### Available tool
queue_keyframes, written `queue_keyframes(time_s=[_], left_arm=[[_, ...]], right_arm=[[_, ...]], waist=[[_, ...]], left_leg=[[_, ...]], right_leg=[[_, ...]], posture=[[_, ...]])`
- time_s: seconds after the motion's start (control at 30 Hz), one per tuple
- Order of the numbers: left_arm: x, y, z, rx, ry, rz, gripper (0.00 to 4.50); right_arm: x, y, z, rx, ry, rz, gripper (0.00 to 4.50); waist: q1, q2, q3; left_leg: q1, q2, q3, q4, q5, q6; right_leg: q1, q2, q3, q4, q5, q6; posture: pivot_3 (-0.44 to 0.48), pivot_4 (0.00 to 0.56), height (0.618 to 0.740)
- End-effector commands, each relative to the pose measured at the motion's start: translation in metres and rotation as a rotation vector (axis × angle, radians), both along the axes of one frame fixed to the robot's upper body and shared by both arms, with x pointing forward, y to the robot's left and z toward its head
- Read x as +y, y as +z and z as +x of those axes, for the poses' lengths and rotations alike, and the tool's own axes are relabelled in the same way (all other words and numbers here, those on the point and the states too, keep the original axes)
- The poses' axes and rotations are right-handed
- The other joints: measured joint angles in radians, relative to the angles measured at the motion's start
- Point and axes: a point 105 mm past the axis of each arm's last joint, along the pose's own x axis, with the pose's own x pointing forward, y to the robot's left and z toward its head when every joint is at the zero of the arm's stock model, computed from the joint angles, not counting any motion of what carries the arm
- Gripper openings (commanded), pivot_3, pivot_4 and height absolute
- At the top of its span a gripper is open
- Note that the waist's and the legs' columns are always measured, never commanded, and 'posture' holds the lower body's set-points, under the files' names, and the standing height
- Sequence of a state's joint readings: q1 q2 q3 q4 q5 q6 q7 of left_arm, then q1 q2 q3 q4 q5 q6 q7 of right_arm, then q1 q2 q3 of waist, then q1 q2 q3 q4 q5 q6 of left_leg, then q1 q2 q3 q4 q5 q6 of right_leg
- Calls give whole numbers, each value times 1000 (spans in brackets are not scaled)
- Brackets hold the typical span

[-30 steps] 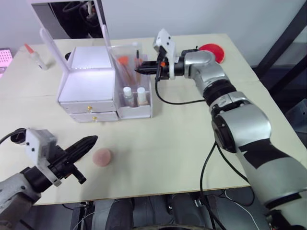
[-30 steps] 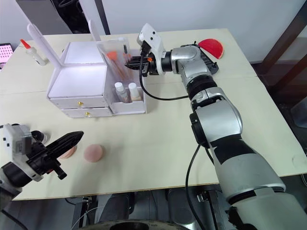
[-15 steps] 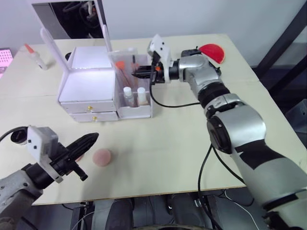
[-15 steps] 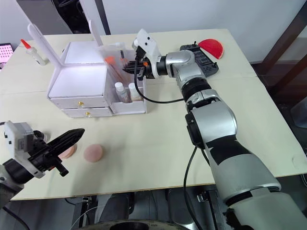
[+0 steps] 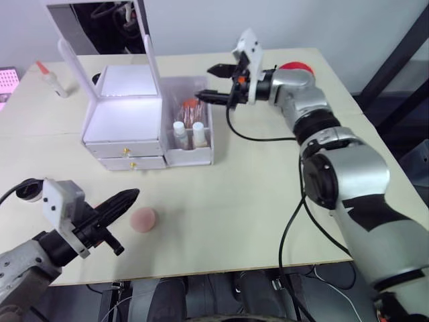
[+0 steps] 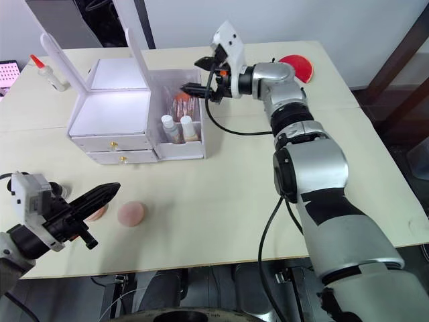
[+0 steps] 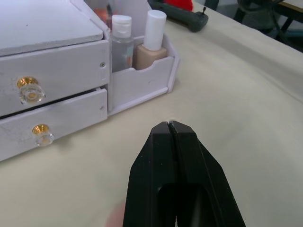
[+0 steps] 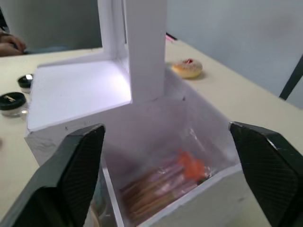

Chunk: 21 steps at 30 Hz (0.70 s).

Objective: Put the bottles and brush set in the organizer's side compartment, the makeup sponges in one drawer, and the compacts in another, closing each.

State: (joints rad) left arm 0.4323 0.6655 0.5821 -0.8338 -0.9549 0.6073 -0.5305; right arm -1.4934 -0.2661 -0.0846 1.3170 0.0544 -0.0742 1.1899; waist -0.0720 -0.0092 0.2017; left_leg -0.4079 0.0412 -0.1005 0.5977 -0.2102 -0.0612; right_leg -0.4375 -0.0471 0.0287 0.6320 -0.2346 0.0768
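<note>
Brush set dropped in side compartment, right gripper [image 5: 213, 82] empty above it.

Right fingers spread wide over side compartment [image 5: 190, 127] at upper centre, holding nothing, touching nothing; looks like a release pose. Brush set [image 8: 163, 181] lying inside, bottles [image 5: 188, 134] upright at bin's front end. Organizer [image 5: 127, 121] at upper left, both drawers shut. Left gripper [image 5: 118, 202] at lower left, fingers pressed closed, empty, parked near makeup sponges [image 5: 143, 219], probably next to grab. Compacts [image 8: 13, 100] seen on table near left gripper.
</note>
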Motion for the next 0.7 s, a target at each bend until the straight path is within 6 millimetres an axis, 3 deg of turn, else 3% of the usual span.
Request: queue_keyframes(time_s=[0.03,0.23,0.33,0.4,0.5,0.6,0.7], left_arm=[[2,9,3,-53,-1,19,0],[8,15,9,-91,21,44,0],[16,19,8,-105,54,53,0],[27,20,7,-104,91,68,0],[61,19,1,-86,201,110,0],[101,22,-4,-111,345,148,927],[153,16,-16,-119,537,195,2465]], right_arm=[[3,39,-18,-154,115,4,4471],[1,24,-35,-172,217,-90,4471],[-15,10,-48,-123,245,-84,4471],[-34,-1,-50,-107,200,-85,4471],[-79,-22,-40,-2,28,-55,4471],[-121,-38,-35,26,-127,0,4500],[-160,-55,-36,66,-264,74,4500]], waist=[[-1,0,0],[3,0,0],[7,0,0],[12,0,0],[12,0,0],[10,0,0],[1,0,0]], left_leg=[[0,0,0,0,0,0],[2,0,0,0,0,0],[2,0,0,2,0,0],[1,0,0,3,0,0],[1,0,0,6,0,0],[1,0,0,9,0,0],[1,0,0,12,0,0]], right_leg=[[0,0,0,0,0,0],[2,0,0,1,0,0],[4,0,0,1,0,1],[4,0,0,1,0,1],[4,0,0,2,0,0],[5,0,0,2,0,0],[6,0,0,2,-1,1]], posture=[[0,150,740],[0,150,740],[0,150,740],[0,150,740],[0,150,740],[0,150,740],[0,150,740]])
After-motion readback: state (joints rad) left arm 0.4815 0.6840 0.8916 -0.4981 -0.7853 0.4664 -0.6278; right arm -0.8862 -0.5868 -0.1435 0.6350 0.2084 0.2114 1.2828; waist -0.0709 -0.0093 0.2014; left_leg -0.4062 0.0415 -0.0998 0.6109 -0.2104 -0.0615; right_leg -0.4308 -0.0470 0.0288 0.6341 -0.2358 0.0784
